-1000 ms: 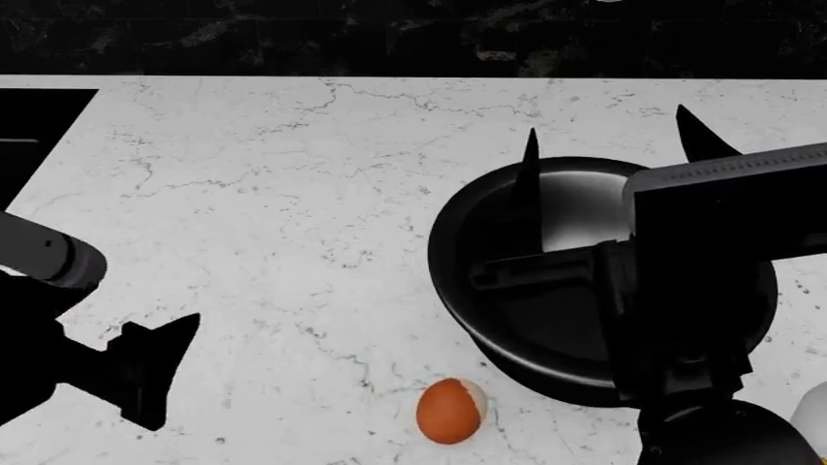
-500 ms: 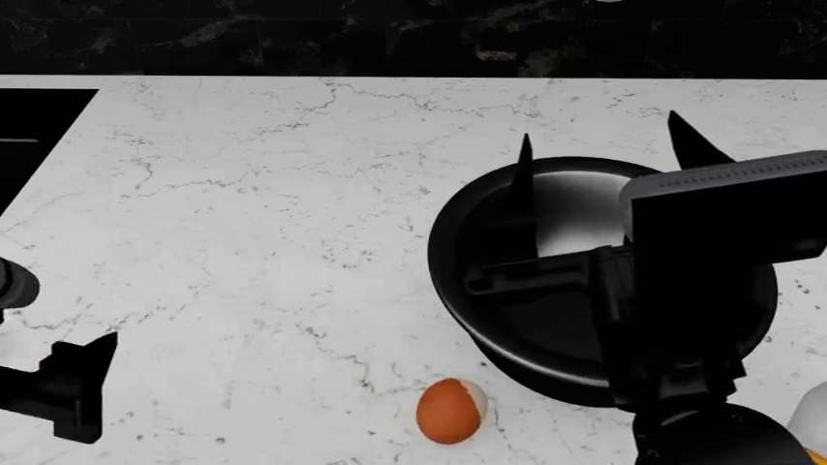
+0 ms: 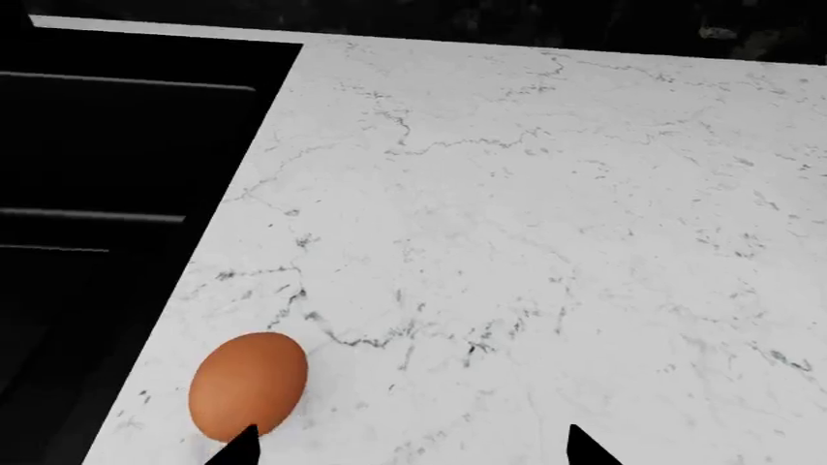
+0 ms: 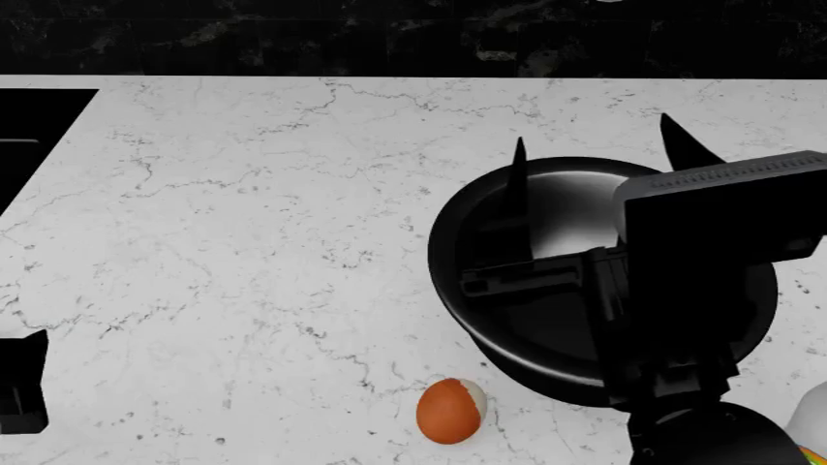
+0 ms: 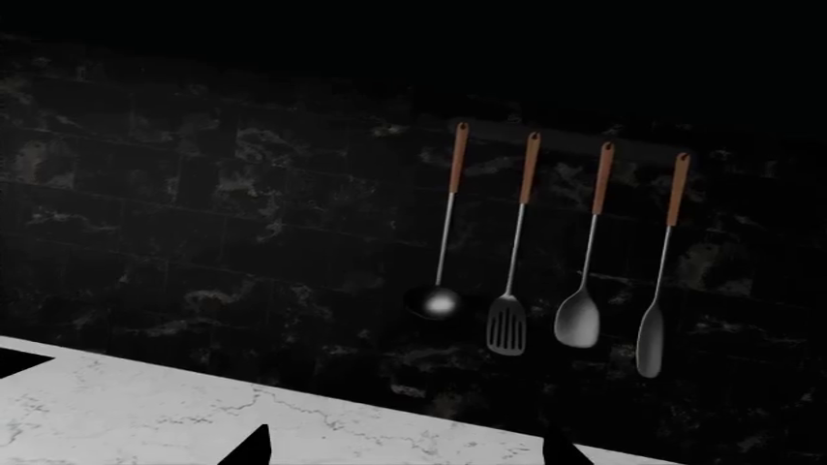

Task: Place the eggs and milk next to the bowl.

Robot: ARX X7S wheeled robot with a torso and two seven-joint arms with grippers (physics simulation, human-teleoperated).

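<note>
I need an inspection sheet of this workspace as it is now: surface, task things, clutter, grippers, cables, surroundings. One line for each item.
Surface: white marble counter, veined, with a dark cutout at its far left.
Job's things: one egg lies near the bowl, not touching; another egg shows in the left wrist view, by the counter's edge, just ahead of one finger; a sliver of milk shows at the head view's right edge.
Clutter: nothing seen.
Grippers: right gripper hangs over the bowl, fingers apart, empty; left gripper open, holds nothing.
Cables: nothing seen.
Surroundings: dark tiled wall; four utensils hang on a rail.
</note>
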